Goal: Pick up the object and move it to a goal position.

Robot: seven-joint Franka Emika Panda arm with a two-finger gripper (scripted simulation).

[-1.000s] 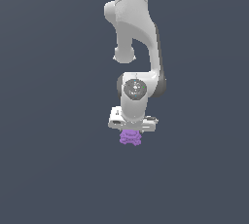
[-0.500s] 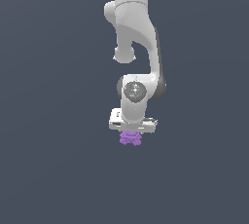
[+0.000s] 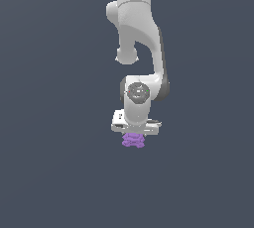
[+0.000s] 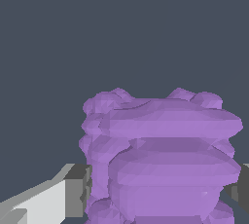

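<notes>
Pincer (image 3: 133, 140) clamps the purple ridged object (image 3: 133, 141), which hangs just under the white hand. Plain dark grey ground spreads unbroken on every side. White arm (image 3: 139, 38) drops from above, wrist pointing straight down.

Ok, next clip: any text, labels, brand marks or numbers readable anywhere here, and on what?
None: no readable text in either view.
The arm is plain white; its wrist joint has tiny red and green dots, no characters.
The purple object between the fingers is unmarked, and the background is plain grey.
</notes>
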